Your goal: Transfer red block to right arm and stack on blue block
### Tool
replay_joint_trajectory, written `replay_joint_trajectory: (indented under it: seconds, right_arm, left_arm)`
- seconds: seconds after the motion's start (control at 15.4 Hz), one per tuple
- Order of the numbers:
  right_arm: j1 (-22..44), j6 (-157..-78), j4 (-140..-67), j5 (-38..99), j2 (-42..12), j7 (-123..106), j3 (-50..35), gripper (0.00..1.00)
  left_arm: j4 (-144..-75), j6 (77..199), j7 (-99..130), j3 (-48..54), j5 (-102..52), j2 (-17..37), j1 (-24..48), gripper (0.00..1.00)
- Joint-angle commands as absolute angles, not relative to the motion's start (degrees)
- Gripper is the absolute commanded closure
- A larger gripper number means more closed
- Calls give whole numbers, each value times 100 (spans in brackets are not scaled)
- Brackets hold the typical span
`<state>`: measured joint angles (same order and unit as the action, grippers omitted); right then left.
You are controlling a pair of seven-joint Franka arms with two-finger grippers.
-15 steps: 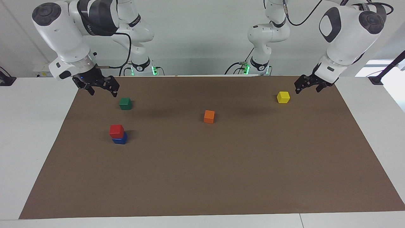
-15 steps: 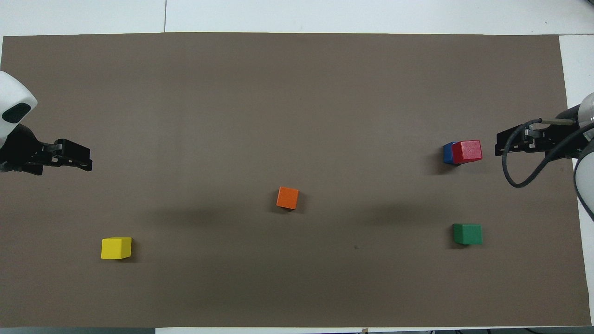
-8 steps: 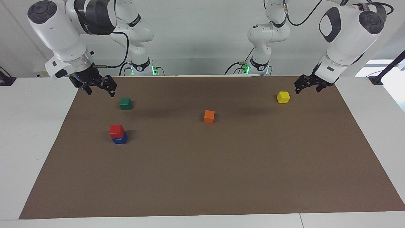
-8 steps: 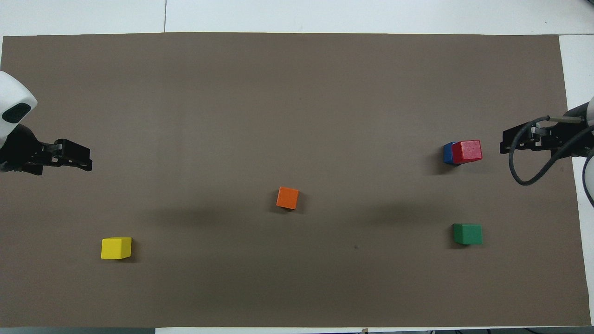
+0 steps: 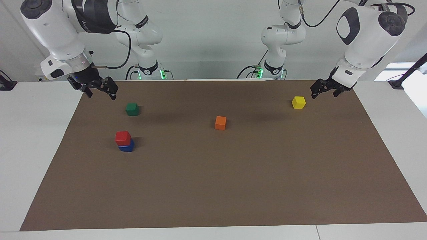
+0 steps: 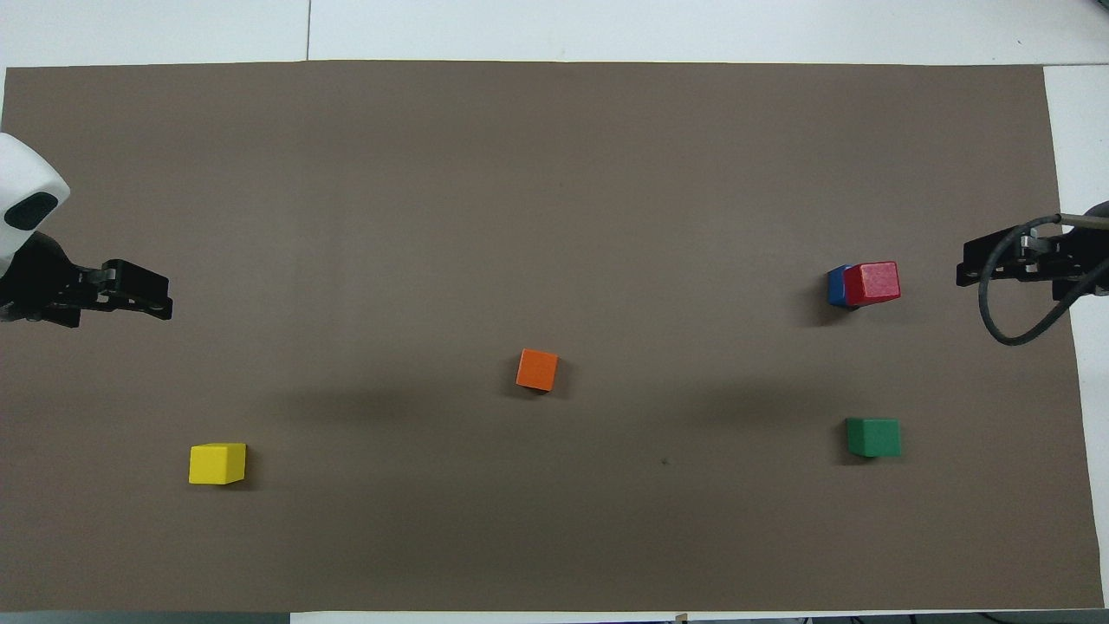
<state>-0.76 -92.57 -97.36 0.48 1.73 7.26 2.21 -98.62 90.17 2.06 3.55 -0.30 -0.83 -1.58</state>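
Note:
The red block (image 5: 122, 137) sits on top of the blue block (image 5: 127, 146), slightly offset, near the right arm's end of the mat. In the overhead view the red block (image 6: 873, 282) covers most of the blue block (image 6: 835, 286). My right gripper (image 5: 101, 95) is open and empty. It hangs in the air over the mat's edge at the right arm's end, well clear of the stack, and shows in the overhead view (image 6: 963, 273). My left gripper (image 5: 323, 96) is open and empty. It waits over the mat's edge near the yellow block and shows in the overhead view (image 6: 165, 303).
A green block (image 5: 132, 109) lies nearer to the robots than the stack. An orange block (image 5: 220, 122) lies at the middle of the brown mat (image 5: 233, 186). A yellow block (image 5: 298, 102) lies toward the left arm's end.
My right gripper has drawn back and up, away from the stack toward the mat's edge at its own end. The blocks and the left arm have not moved.

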Motion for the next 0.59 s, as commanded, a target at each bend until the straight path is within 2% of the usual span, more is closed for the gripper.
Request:
replay_joint_trajectory:
  seconds: [0.0,0.52]
  right_arm:
    - [-158,-9211,-9712,35,211,571,185,0]
    - [-228,-9193,-9712,35,211,598,185,0]
  left_arm:
    - [-9826,8921,185,308,-79,-114,-132,0]
    - [-9835,8921,193,308,-79,-114,-132,0]
